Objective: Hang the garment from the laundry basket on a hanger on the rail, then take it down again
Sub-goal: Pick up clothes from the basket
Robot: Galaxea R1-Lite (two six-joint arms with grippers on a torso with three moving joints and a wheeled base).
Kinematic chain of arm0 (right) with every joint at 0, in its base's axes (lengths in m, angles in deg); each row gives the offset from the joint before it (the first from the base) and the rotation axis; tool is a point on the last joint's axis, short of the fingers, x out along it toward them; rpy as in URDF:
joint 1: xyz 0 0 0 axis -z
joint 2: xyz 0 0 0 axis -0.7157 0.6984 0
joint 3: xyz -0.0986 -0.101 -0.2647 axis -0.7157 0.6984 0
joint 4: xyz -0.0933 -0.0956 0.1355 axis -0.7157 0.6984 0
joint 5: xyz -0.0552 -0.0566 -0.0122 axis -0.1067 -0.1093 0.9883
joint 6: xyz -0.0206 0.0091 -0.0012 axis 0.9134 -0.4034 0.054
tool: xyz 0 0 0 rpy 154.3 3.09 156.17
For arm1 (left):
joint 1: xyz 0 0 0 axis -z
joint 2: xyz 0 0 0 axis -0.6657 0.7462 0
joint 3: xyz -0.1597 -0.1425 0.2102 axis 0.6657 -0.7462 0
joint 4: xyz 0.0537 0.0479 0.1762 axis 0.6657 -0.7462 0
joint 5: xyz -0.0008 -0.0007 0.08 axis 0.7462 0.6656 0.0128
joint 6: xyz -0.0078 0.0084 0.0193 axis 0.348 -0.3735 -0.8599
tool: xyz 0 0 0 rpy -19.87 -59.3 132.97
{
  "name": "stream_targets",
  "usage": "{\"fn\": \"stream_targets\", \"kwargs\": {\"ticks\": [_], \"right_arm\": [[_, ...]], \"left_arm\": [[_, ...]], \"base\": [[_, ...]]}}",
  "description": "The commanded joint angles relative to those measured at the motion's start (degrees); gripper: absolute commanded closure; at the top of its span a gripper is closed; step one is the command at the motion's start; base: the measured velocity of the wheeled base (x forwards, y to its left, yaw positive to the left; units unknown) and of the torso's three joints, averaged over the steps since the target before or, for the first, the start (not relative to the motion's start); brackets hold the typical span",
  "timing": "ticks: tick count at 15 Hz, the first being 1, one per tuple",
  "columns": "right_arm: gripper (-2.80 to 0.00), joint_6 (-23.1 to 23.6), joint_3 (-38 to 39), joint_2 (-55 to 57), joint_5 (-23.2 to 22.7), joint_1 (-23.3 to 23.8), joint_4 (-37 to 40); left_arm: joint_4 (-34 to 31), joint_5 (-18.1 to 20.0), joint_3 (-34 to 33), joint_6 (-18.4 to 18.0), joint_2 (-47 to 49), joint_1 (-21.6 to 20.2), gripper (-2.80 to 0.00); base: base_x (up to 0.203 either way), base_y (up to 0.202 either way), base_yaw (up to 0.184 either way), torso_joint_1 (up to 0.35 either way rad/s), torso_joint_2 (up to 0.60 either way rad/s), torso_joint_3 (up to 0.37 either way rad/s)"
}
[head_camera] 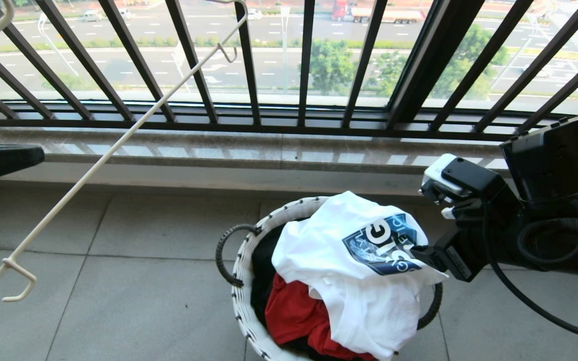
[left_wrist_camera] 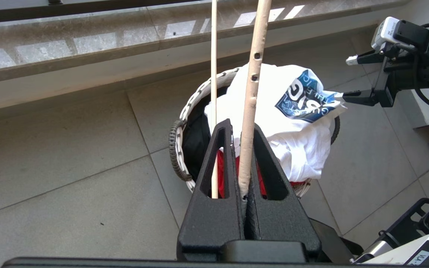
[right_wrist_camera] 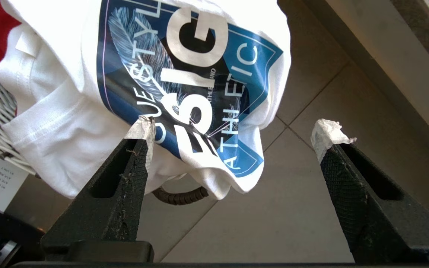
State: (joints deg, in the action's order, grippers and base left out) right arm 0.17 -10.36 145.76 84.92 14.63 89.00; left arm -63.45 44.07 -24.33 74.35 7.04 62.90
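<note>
Your right tool [head_camera: 432,235] sits at the right of the head frame, level with the laundry basket [head_camera: 249,281], and its jaws are spread wide with nothing between them. In the right wrist frame the two taped fingertips [right_wrist_camera: 143,128] stand far apart; one tip overlaps the edge of the garment's logo, the other is out over bare floor tile [right_wrist_camera: 300,208]. Contact with the cloth: can't tell for sure.

The garment [head_camera: 354,281], a white T-shirt with a dark blue angled logo and white lettering, is piled on top of the basket in the lower centre of the head frame. It drapes over the basket's right rim, logo facing up and toward the right tool. Under it you see red cloth [head_camera: 294,313] and black cloth [head_camera: 261,273] inside the basket. The basket stands on the grey tiled floor, below the stone sill [head_camera: 249,150] and the dark window railing [head_camera: 249,65].

Your left tool [left_wrist_camera: 245,156] is clenched on the hanger [left_wrist_camera: 250,108], bottom centre of the left wrist frame; the cream bar runs up between the closed jaws. In the head frame the hanger [head_camera: 118,145] crosses the left half as a long diagonal, with a small notch hook at lower left. The left tool itself just pokes into the head frame at the far left edge.
</note>
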Motion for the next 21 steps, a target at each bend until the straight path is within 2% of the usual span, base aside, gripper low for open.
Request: {"fn": "stream_targets", "kwargs": {"ticks": [1,4,10,16,17,21], "right_arm": [[0.0,0.1,-1.5,0.6,0.3,-1.8,0.0],[0.0,0.0,-2.6,4.2,1.0,-5.9,-0.8],[0.0,-2.1,-2.6,11.8,9.3,-17.1,-9.1],[0.0,-4.2,-1.6,20.9,15.7,-21.9,-17.0],[-2.77,-4.1,-1.1,21.6,16.5,-23.0,-18.5],[-2.8,-2.0,2.2,24.4,19.2,-26.2,-24.0]], "left_arm": [[-0.1,0.1,-0.1,0.0,0.1,0.0,0.0],[-0.1,0.1,0.2,0.0,0.3,-0.1,0.0],[-2.1,-0.3,1.6,0.3,0.4,-0.1,0.0],[-2.4,-2.5,3.5,2.3,0.3,-0.1,0.0],[-2.4,-2.8,3.5,2.3,0.4,-0.1,0.0],[-2.4,-4.0,3.9,2.3,0.9,-0.1,0.0]], "base": [[0.0,0.0,0.0,0.0,0.0,0.0],[0.0,0.0,0.0,0.0,0.0,0.0],[0.0,0.0,0.0,0.0,0.0,0.0],[0.0,0.0,0.0,0.0,0.0,0.0],[0.0,0.0,0.0,0.0,0.0,0.0],[0.0,0.0,0.0,0.0,0.0,0.0]]}}
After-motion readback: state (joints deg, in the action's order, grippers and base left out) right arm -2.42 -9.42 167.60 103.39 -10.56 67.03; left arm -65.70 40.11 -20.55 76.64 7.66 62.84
